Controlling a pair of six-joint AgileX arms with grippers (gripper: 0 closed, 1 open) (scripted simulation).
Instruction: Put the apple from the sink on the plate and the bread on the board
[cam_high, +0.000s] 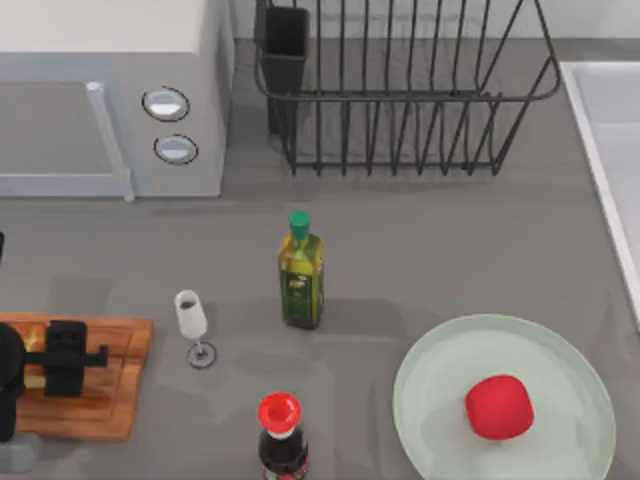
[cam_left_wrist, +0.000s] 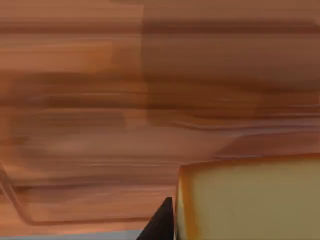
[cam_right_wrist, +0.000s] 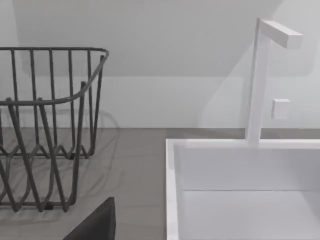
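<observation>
Top view, nearest edge first: a dark bottle (cam_high: 283, 440) with a red cap stands at the front of the grey bench (cam_high: 420, 260), between the board (cam_high: 95, 385) at the left and the plate (cam_high: 505, 400) at the right. The plate is wide, round, flat and pale mint green, and the apple (cam_high: 498, 407), smooth and bright red, rests on it near its middle. The board is a brown wooden rectangle with visible grain and a shallow groove round its edge; the left end effector (cam_high: 60, 357) hangs over it, black and blocky, and I cannot tell whether it is clenched or released. In the left wrist view the bread (cam_left_wrist: 250, 200), pale yellow-tan with a golden-brown crust, lies on the board's streaked wood.

Farther in, a clear stemmed glass (cam_high: 192, 325) stands just beside the board's right end, and a green-capped oil bottle (cam_high: 301, 270) stands upright mid-bench. At the back sit a grey microwave (cam_high: 110, 100) with two round knobs and a black wire dish rack (cam_high: 400, 90). The sink (cam_high: 605, 130), pale with a raised straight rim, runs along the right edge; the right wrist view shows its white faucet (cam_right_wrist: 260, 80).
</observation>
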